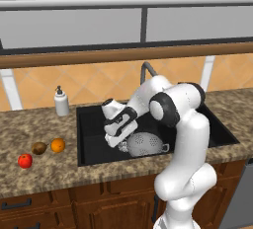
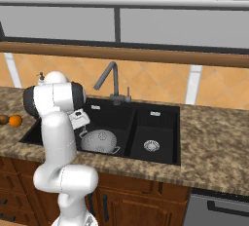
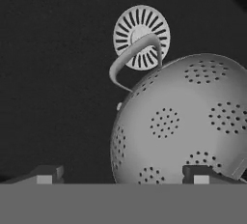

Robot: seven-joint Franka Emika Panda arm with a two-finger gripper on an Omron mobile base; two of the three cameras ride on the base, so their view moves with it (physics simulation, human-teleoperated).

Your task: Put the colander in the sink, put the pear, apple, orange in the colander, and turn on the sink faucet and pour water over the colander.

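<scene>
Brown speckled stone makes up the counter point(image 1: 44, 173), and wooden cupboards sit under it. On the near left part of the counter lie three fruits in a short row. One red apple point(image 1: 25, 161) is closest to the front edge. One brownish pear point(image 1: 39, 148) is just beside it, and one orange point(image 1: 58, 145) is just beside the pear. None of the three is in the sink.

One black sink point(image 1: 89, 139) is set into the counter. It has two bowls, a big one on the left and a smaller one on the right. The smaller bowl has one round silver drain point(image 2: 151, 145).

One colander point(image 2: 99, 141) lies in the big bowl, near the front wall. It is turned over, so its round holey back faces up. One loop handle point(image 3: 132, 56) sticks out toward the big bowl's own round drain point(image 3: 141, 36).

One pincer point(image 3: 123, 177) hangs just over the colander. Its two tips are wide apart and hold nothing. One fingertip point(image 3: 200, 175) shows in front of the colander's rounded side, and the other is off to the side over the black sink floor. I cannot tell if the tip touches the metal.

Farther back, one white soap bottle point(image 1: 61, 102) stands on the counter just left of the sink. One dark grey sink faucet point(image 2: 111, 81) stands behind the sink, between the two bowls. Behind that is an orange tiled wall point(image 2: 155, 81) with one wooden ledge point(image 2: 146, 54) above it.
</scene>
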